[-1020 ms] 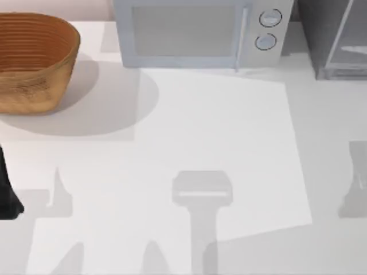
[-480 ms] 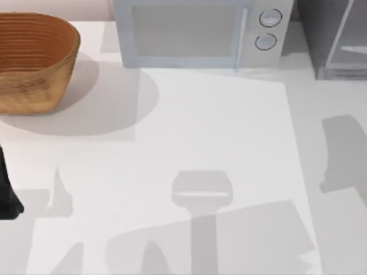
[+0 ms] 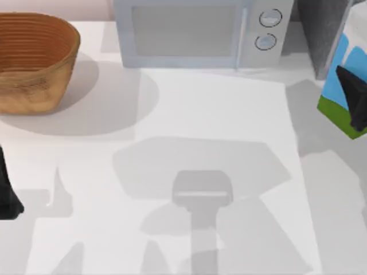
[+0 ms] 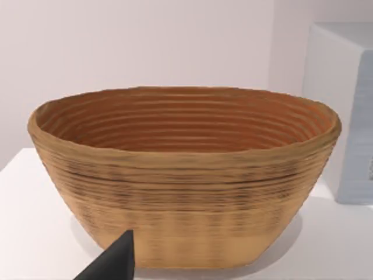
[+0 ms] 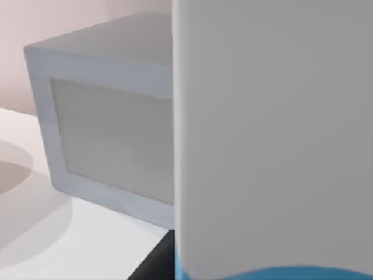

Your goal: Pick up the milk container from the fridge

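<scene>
The milk container (image 3: 339, 86), sky-blue with a green band at its base, hangs tilted at the table's far right, just in front of the dark grey fridge (image 3: 321, 28). My right gripper (image 3: 354, 98) is shut on it, with one black finger (image 3: 351, 86) lying across the blue side. In the right wrist view the carton's white face (image 5: 274, 134) sits very close, with a blue strip at its lower edge. My left gripper (image 3: 7, 195) stays parked at the table's left edge; one dark fingertip (image 4: 113, 262) shows in the left wrist view.
A light grey microwave (image 3: 195, 31) with two round knobs stands at the back centre, left of the fridge, and shows in the right wrist view as the microwave (image 5: 105, 140). A woven basket (image 3: 34, 60) stands at the back left, seen close up as the basket (image 4: 180, 175).
The milk container, held by my right gripper, has come into the top view at the right edge. Large shadows have spread across the table's middle. The left arm has not moved.
</scene>
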`<state>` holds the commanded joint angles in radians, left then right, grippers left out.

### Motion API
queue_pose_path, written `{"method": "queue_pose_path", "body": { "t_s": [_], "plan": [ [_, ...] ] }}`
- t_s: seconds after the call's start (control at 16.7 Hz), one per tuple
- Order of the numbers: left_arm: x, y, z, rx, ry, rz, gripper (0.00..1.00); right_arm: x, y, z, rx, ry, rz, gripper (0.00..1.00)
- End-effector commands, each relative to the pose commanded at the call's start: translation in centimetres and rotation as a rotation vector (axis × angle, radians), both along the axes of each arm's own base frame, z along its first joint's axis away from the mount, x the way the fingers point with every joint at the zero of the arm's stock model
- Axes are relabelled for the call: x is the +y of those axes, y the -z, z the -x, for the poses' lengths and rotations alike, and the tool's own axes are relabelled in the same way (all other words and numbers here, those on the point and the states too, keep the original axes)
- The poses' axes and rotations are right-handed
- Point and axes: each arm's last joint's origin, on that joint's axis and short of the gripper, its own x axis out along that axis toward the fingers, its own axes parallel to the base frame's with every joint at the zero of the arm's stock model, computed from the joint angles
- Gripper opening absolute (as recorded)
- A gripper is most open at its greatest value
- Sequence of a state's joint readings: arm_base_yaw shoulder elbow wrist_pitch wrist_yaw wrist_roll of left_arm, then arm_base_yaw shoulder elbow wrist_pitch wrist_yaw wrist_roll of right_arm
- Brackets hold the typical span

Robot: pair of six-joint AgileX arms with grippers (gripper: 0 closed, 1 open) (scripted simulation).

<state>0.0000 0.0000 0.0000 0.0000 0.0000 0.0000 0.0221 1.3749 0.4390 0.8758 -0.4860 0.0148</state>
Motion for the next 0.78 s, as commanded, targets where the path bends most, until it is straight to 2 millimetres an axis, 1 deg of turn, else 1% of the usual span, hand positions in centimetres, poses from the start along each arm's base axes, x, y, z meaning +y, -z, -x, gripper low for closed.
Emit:
{"method": "queue_pose_path", "body": {
  "t_s": [0.18, 0.3, 0.42, 0.6, 0.78],
  "plan": [
    [0.0, 0.0, 0.0, 0.0, 0.0, 0.0, 1.0, 0.6, 2.5, -3.5, 0.003, -0.102, -0.008, 0.0],
    [0.0, 0.0, 0.0, 0.0, 0.0, 0.0, 1.0, 0.9, 4.0, -5.2, -0.015, -0.159, -0.01, 0.0],
    [0.0, 0.0, 0.0, 0.0, 0.0, 0.0, 1.0, 1.2, 5.2, -6.5, -0.036, -0.203, -0.009, 0.0],
    [0.0, 0.0, 0.0, 0.0, 0.0, 0.0, 1.0, 1.4, 6.2, -7.4, -0.061, -0.24, -0.006, 0.0],
    [0.0, 0.0, 0.0, 0.0, 0.0, 0.0, 1.0, 1.4, 6.3, -7.5, -0.062, -0.243, -0.006, 0.0]
  ]
}}
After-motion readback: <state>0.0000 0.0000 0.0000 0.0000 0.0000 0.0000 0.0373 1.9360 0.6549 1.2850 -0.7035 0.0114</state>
